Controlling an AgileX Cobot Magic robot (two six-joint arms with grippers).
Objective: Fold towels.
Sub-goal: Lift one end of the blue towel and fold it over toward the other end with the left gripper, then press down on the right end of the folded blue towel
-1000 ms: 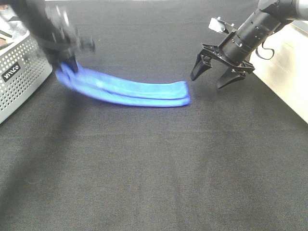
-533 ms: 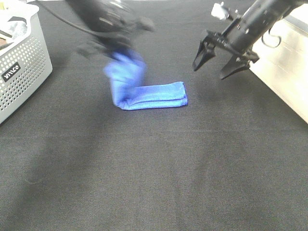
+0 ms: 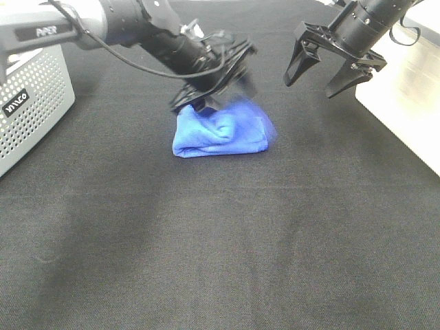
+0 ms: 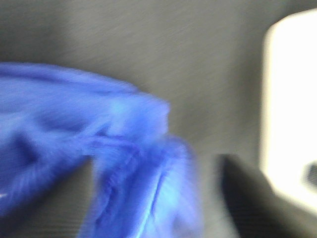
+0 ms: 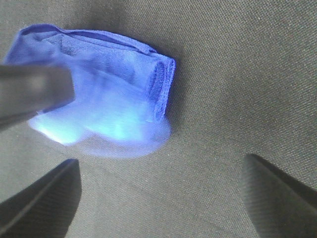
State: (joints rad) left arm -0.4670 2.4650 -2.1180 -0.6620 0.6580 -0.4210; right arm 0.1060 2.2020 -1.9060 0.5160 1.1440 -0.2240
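A blue towel (image 3: 218, 133) lies folded in a short bundle on the black table, its right edge blurred with motion. My left gripper (image 3: 221, 86) hovers just above it. In the left wrist view its fingers (image 4: 64, 198) stand wide apart with loose blue towel (image 4: 133, 163) between them, so it looks open. My right gripper (image 3: 335, 65) is open and empty, raised at the back right, apart from the towel. The right wrist view shows the towel (image 5: 104, 84) under the left arm (image 5: 29, 94), with the right gripper (image 5: 159, 163) open above the table.
A grey perforated basket (image 3: 34, 96) stands at the left edge. A white surface (image 3: 405, 103) borders the table on the right. Black cloth (image 3: 220, 247) covers the table in front.
My left gripper has swept from the far left to the right, carrying the towel's left end over its right end, so the long strip is now a short bundle. My right gripper rose slightly backward.
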